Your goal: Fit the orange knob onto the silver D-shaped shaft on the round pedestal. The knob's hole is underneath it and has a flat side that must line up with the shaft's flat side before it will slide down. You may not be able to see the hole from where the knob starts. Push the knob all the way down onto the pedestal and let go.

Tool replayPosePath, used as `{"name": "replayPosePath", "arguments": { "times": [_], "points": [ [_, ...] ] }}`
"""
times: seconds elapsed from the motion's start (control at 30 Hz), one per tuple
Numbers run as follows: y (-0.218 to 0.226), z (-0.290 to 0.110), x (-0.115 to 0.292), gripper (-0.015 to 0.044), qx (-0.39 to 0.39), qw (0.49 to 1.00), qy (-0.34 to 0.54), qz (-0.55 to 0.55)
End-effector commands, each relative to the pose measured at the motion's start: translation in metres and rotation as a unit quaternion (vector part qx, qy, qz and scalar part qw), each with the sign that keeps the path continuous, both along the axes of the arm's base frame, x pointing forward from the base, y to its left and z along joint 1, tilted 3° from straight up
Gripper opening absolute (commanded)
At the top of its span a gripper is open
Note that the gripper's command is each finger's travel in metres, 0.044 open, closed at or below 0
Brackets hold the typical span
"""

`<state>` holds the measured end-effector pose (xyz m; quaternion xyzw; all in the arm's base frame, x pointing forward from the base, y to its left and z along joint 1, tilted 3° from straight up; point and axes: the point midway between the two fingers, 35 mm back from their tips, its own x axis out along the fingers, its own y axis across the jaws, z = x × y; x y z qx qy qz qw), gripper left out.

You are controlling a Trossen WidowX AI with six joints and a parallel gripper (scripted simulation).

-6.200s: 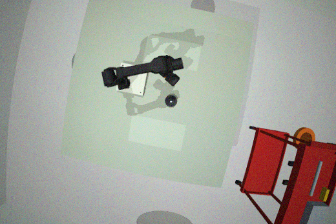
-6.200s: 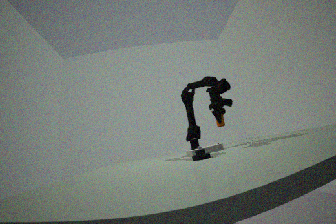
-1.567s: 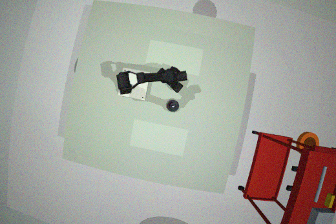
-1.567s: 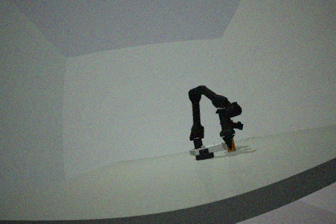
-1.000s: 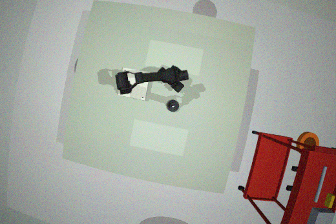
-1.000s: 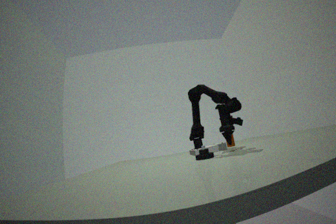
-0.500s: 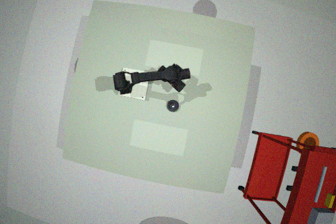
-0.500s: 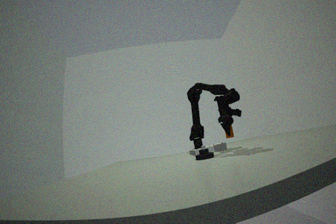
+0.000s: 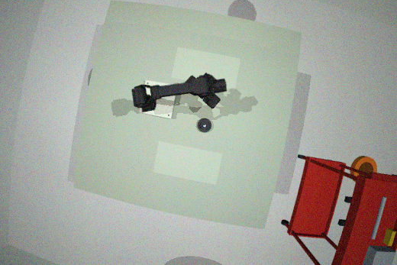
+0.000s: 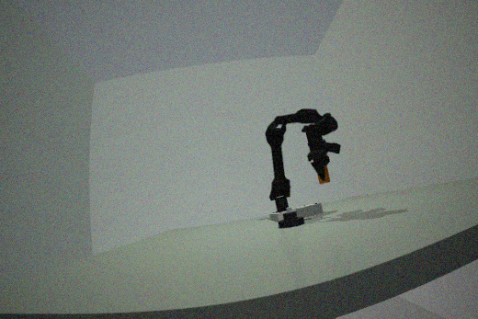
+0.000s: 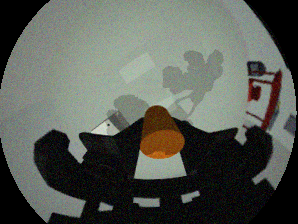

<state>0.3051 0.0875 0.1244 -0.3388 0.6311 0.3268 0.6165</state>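
The orange knob (image 10: 325,178) (image 11: 162,143) is a tall round piece, raised well above the table. My gripper (image 10: 321,175) (image 11: 157,120) is shut on it, with a dark finger on either side. In the exterior view the knob looks slightly tilted. Its underside and hole are hidden. The round pedestal (image 9: 204,125) is dark, with a small bright shaft at its centre, in the top view. It stands below the arm's outer end in that picture. The shaft's flat side is too small to make out. The arm hides the knob in the top view, and I cannot make out the pedestal in the wrist view.
A white base plate (image 9: 162,114) (image 10: 313,210) (image 11: 103,127) lies at the arm's foot. The pale green table (image 9: 122,158) (image 10: 193,268) carries the arm's shadow. A red cart (image 9: 316,196) (image 11: 273,102) stands beyond the table at the lower right of the top view, near an orange ring (image 9: 355,160).
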Motion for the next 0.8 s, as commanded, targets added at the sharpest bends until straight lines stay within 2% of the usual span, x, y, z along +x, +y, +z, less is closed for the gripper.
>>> {"name": "replayPosePath", "arguments": {
  "times": [0.0,0.23,0.77],
  "points": [
    [0.001,0.018,0.000,0.0000,0.003,1.000,-0.005,-0.001],
    [-0.001,0.022,0.001,0.0000,0.002,1.000,-0.005,-0.001],
    [-0.045,0.009,0.019,0.0000,0.001,1.000,-0.006,-0.001]
  ]
}}
